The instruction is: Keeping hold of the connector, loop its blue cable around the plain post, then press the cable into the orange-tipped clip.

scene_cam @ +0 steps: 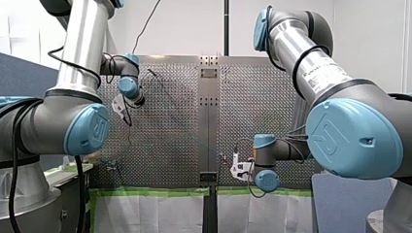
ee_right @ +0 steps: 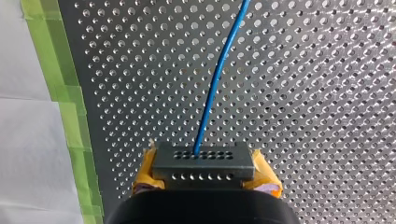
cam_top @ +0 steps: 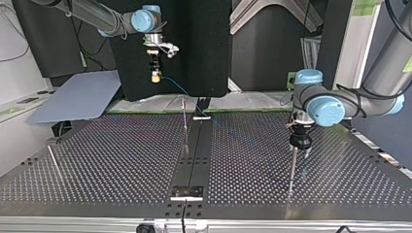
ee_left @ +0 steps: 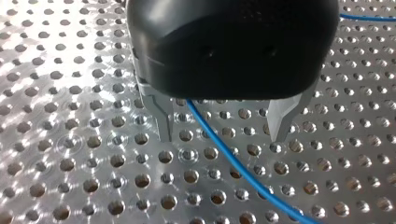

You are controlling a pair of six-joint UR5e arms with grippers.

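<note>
We hold the connector [ee_right: 204,162] clamped between our right gripper's [ee_right: 205,173] yellow pads [ee_right: 266,179]. Its long axis runs across them, and its rear is hidden by the gripper. Its blue cable [ee_right: 215,84] points straight ahead. Our left gripper's [ee_left: 222,137] metal fingers [ee_left: 161,116] stand apart, with the cable passing between them.

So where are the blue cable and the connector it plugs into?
blue cable [ee_right: 213,86], right wrist view, middle of its visible run.
connector [ee_right: 203,161], right wrist view, centre of its grey holed face.
</note>
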